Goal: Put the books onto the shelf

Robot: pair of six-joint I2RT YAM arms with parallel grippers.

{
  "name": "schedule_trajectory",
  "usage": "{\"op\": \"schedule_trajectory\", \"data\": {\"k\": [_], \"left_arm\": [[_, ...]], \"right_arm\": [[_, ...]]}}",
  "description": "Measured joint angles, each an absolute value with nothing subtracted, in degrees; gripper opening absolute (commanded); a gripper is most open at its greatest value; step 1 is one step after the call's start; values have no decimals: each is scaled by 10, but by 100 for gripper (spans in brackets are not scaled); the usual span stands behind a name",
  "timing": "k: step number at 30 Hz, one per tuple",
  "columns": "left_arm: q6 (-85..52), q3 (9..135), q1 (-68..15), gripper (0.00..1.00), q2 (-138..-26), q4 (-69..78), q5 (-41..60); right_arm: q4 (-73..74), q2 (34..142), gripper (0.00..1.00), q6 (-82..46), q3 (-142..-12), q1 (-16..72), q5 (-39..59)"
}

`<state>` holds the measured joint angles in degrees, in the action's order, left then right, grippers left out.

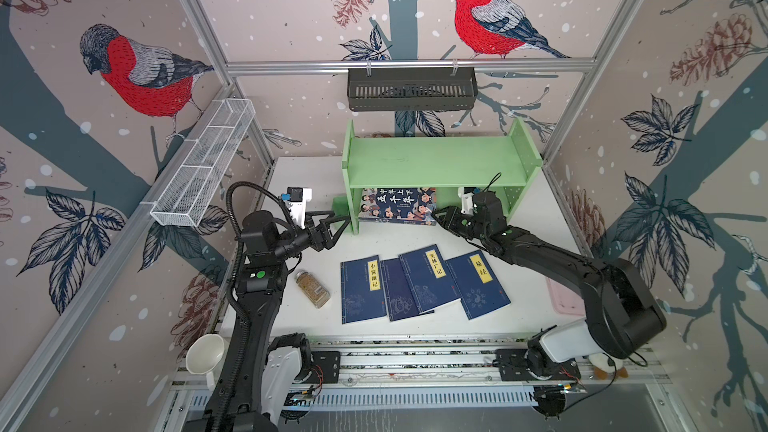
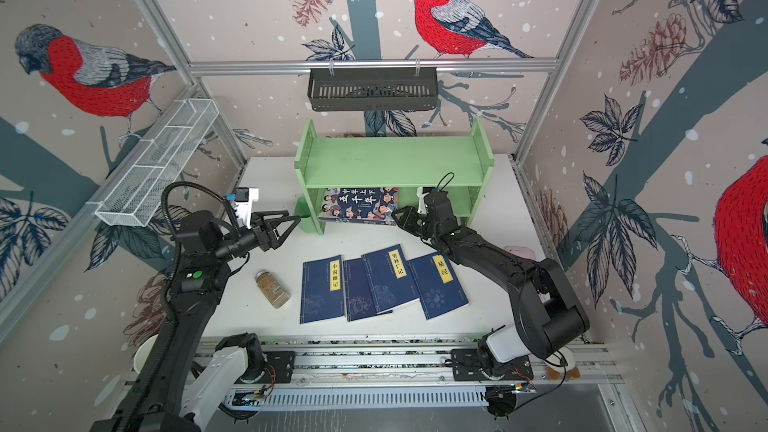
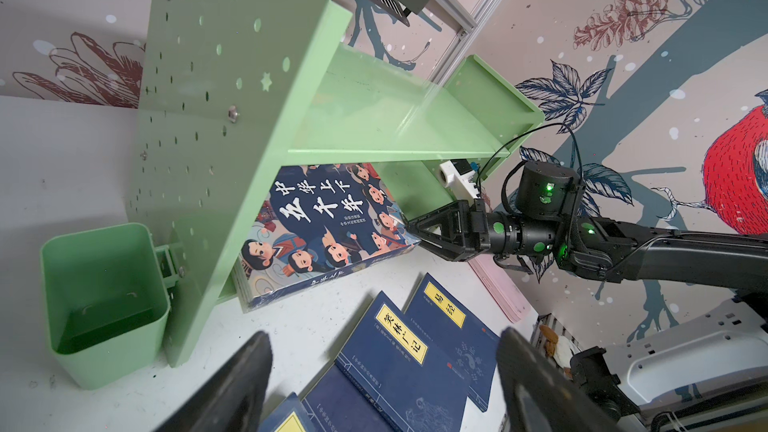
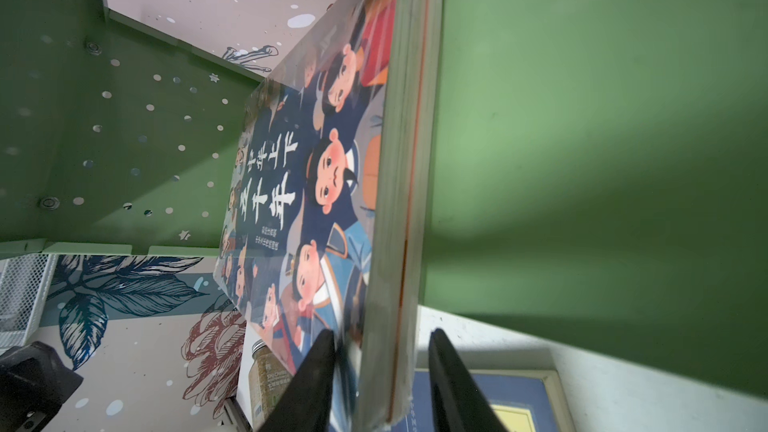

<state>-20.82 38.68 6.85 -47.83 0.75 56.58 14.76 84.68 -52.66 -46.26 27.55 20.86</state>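
Right gripper (image 3: 415,230) straddles a corner of the cartoon book (image 1: 397,205), jaws narrow, clamp unclear. It should pinch squarely, then push into the shelf (image 1: 432,160). Left gripper (image 1: 338,228) is wide open, empty.

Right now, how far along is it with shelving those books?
Nothing fully shelved yet. In hand: the cartoon book leans tilted in the lower tier of the shelf, the right gripper straddling its corner. Still to do: four navy books lie on the table; the left gripper hovers open.
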Motion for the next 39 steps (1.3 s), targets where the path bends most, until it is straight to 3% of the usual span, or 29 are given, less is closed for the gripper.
{"op": "schedule_trajectory", "data": {"k": [8, 19, 31, 39], "left_arm": [[-210, 386, 69, 85, -476, 8, 566], [-214, 382, 69, 85, -471, 9, 568], [-221, 379, 69, 85, -467, 10, 565], [-221, 379, 69, 85, -467, 10, 563]], "right_arm": [[187, 860, 22, -544, -457, 268, 239], [225, 882, 21, -568, -463, 269, 265], [227, 846, 41, -572, -441, 254, 265], [179, 806, 39, -566, -434, 244, 260]]}}
